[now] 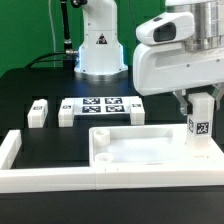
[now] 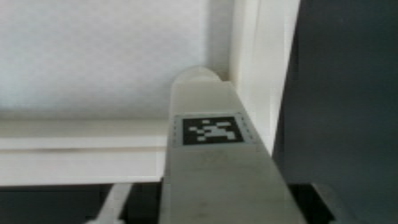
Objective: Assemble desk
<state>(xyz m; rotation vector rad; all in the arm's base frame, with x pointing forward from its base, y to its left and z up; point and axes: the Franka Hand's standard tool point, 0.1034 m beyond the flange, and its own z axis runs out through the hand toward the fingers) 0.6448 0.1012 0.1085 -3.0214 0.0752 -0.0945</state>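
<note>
The white tray-like tabletop (image 1: 125,147) lies with its raised rim up near the front of the black table. A short white square leg (image 1: 200,122) with a tag stands upright at the tabletop's corner on the exterior view's right. My gripper (image 1: 198,104) comes down from above, its jaws on either side of the leg's upper part. In the wrist view the leg (image 2: 217,150) runs from between my gripper's (image 2: 222,208) jaws to the inner corner of the tabletop (image 2: 107,60). The jaws look closed against the leg.
Three loose white legs (image 1: 38,112) (image 1: 67,113) (image 1: 137,113) lie behind the tabletop, around the marker board (image 1: 100,104). Long white border bars (image 1: 50,180) run along the front and the exterior view's left. The arm's white base (image 1: 100,50) stands at the back.
</note>
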